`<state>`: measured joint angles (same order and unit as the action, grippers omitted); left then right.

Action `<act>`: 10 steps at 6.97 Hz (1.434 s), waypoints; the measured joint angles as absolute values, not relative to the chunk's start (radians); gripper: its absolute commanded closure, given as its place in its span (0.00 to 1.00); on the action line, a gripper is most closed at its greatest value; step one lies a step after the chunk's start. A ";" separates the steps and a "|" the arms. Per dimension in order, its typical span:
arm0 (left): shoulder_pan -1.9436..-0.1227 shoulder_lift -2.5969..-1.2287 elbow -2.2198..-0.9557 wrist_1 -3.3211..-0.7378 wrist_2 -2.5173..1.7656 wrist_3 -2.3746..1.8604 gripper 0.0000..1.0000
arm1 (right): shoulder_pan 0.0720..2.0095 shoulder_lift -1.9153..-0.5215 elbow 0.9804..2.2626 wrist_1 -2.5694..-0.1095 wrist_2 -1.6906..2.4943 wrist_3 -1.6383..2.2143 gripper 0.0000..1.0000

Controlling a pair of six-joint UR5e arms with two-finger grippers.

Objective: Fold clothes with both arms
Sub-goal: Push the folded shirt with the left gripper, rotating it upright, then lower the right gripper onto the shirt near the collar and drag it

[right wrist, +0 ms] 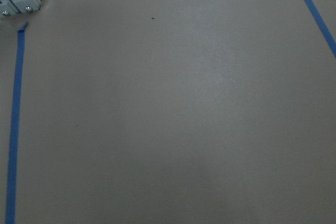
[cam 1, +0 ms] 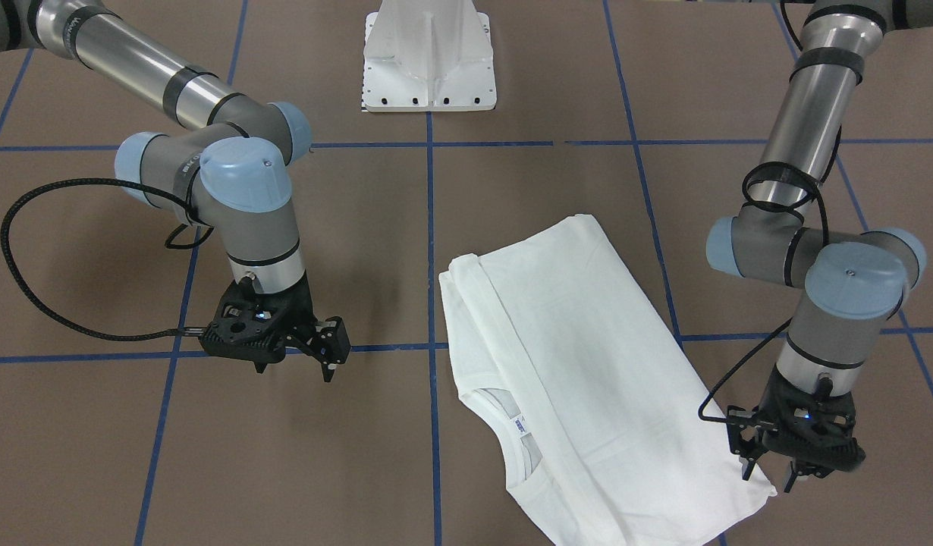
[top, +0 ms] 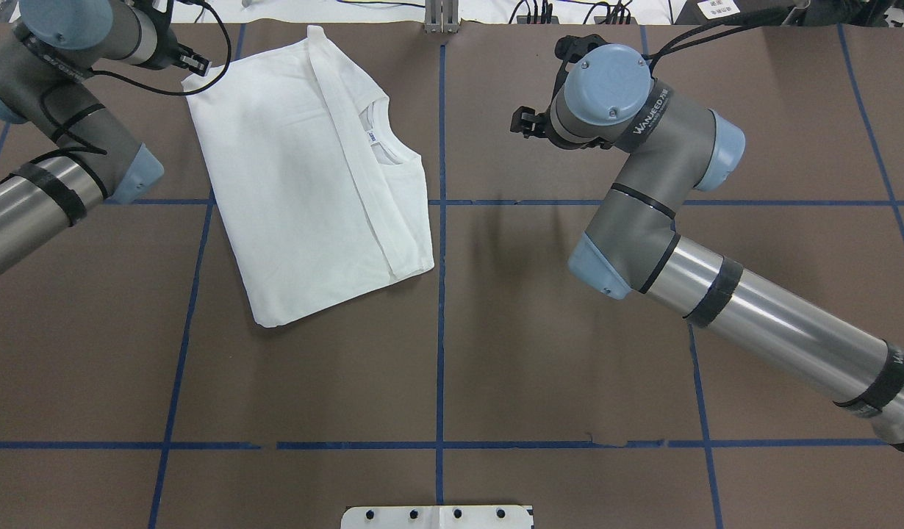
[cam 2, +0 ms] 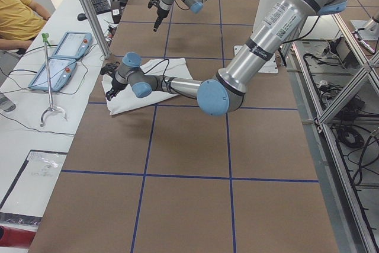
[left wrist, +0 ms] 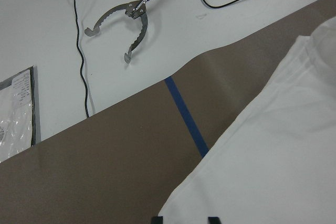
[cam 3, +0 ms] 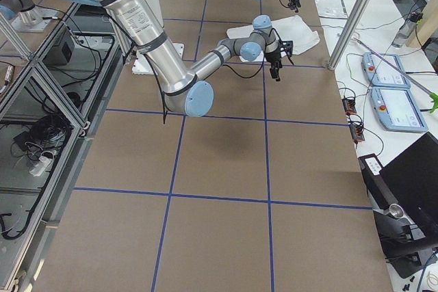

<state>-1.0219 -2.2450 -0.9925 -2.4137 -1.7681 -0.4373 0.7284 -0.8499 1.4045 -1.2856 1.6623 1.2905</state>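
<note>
Silver-grey tubular arms (cam 1: 140, 64), light-blue joint caps (cam 1: 245, 176), black looping cables (cam 1: 133, 334).

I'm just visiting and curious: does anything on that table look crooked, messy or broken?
Nothing looks spilled or torn. The white T-shirt lies partly folded but skewed against the blue tape lines, near the far edge. The left gripper hovers open at one corner.
</note>
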 measured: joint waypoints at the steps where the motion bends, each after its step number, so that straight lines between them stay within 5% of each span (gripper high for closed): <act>1: -1.022 -2.224 -1.032 -2.414 -1.770 -0.439 0.00 | 0.704 -0.810 1.375 -1.273 1.646 1.328 0.02; 6: -1.022 -2.151 -1.099 -2.473 -1.814 -0.451 0.00 | 0.588 -0.507 0.903 -1.016 1.496 1.402 0.33; 10: -1.022 -2.147 -1.100 -2.476 -1.815 -0.451 0.00 | 0.551 -0.462 0.801 -0.940 1.454 1.407 0.43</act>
